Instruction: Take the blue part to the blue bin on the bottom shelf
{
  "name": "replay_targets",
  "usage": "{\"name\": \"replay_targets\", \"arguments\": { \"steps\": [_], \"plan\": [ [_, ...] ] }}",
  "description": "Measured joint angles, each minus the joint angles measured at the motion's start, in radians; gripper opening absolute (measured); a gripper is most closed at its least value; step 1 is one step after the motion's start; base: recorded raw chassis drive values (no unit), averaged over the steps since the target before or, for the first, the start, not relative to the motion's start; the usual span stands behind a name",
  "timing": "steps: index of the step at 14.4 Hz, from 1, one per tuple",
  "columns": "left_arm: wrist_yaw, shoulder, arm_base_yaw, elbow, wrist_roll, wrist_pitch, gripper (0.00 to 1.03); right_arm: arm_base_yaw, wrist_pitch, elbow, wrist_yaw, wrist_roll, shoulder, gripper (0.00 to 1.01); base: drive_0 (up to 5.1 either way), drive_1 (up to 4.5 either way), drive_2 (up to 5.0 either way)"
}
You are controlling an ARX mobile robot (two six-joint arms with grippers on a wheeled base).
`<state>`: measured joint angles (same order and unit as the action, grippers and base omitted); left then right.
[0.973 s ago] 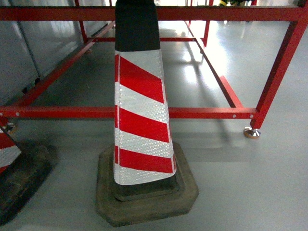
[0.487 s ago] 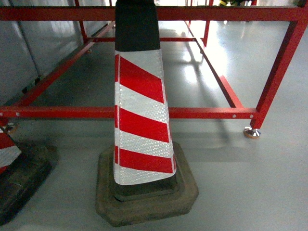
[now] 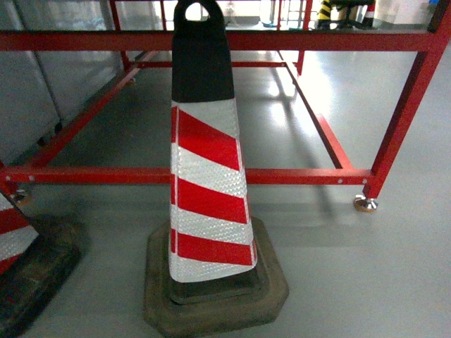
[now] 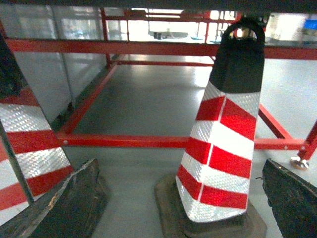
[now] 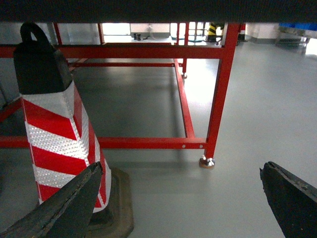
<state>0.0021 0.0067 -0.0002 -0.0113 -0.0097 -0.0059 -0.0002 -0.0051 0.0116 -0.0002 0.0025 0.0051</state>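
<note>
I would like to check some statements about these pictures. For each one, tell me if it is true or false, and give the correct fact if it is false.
1. A red-and-white striped cone with a black top stands in front of a red metal frame. True.
2. The blue part is lying on the floor beside the cone. False: no blue part shows on the floor beside the cone.
3. The left gripper is open, with nothing between its fingers. True.
4. The right gripper is shut on an object. False: it is open and empty.
5. A second striped cone shows at the left edge of the head view. True.
</note>
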Motion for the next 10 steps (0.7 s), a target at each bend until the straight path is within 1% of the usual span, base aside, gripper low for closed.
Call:
{"name": "replay_targets", "arguments": {
  "steps": [10],
  "plan": [
    [-0.002,0.000,0.000,0.000,0.000,0.002,0.98,0.000,-0.001,0.000,-0.001,0.000,0.000,0.98,0.0,0.00,0.0]
  ]
}}
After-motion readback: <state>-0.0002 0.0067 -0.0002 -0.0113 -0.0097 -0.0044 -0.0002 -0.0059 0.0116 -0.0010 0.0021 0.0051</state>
